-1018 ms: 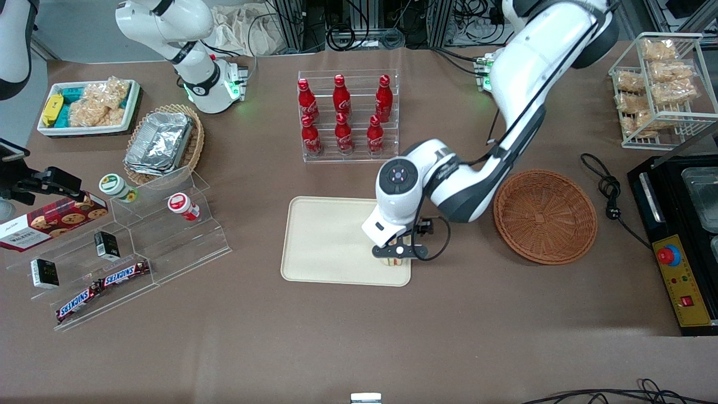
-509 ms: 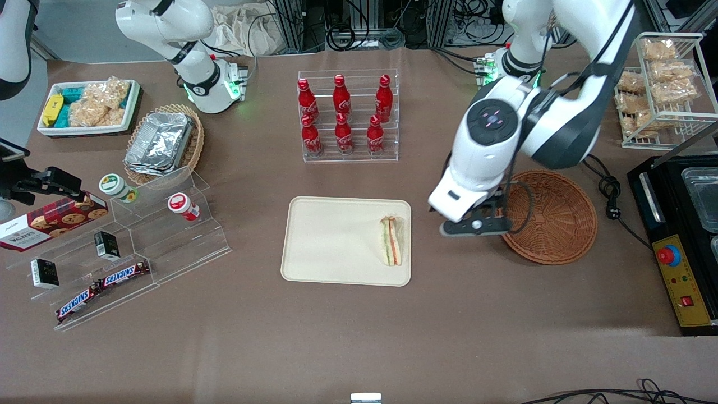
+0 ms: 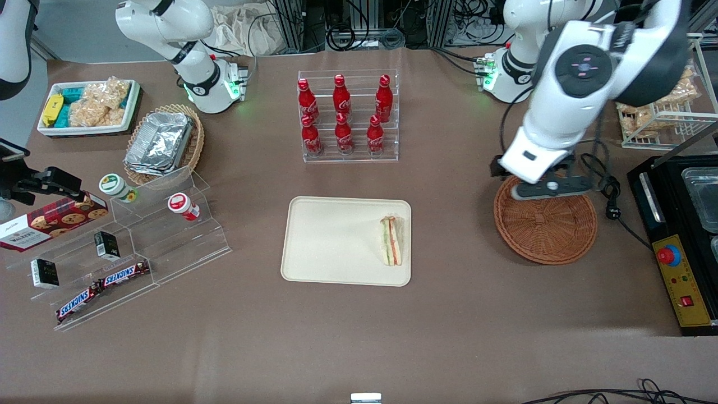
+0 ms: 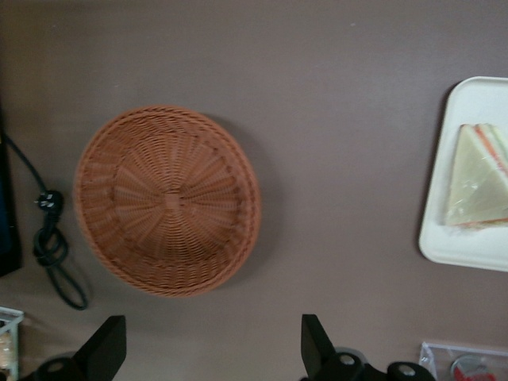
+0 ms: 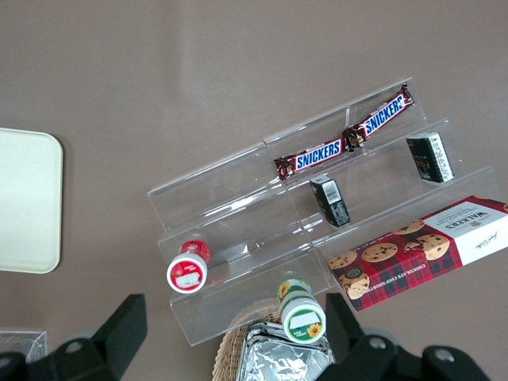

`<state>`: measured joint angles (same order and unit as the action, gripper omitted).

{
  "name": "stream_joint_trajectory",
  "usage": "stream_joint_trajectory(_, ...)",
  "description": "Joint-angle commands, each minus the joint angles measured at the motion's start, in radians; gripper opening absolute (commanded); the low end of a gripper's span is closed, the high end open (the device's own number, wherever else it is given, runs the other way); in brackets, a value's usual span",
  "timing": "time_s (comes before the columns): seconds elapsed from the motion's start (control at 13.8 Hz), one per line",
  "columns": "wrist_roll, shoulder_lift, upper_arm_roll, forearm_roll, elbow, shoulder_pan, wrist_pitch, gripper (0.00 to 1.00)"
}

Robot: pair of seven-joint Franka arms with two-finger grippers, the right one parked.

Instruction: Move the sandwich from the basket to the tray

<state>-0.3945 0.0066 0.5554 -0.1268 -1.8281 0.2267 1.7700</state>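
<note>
I see the sandwich point(image 3: 392, 241) lying on the tray point(image 3: 331, 241) mid-tabletop, well apart from the basket point(image 3: 552, 230). Nothing stands between them. My end effector point(image 3: 547, 189) hangs above the basket's rim with fingers point(image 4: 107, 349) spread, holding nothing.

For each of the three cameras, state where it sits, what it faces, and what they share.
Front view: high above the table, facing both arm bases; the gripper hangs open over the basket.
Left wrist view: on the working arm, looking down at basket, sandwich and tray.
Right wrist view: on the parked arm, looking down at the acrylic steps; its own fingers show.
Shared: the tray appears in all three.
</note>
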Motion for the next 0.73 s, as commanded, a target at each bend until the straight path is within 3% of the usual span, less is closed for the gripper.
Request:
stream_joint_trajectory(0.0, 0.086, 0.003, 0.009, 0.062, 0.045, 0.092, -0.038, 0.99)
stream_joint_trajectory(0.65, 0.134, 0.176, 0.009, 0.047, 0.304, 0.180, -0.122, 1.00)
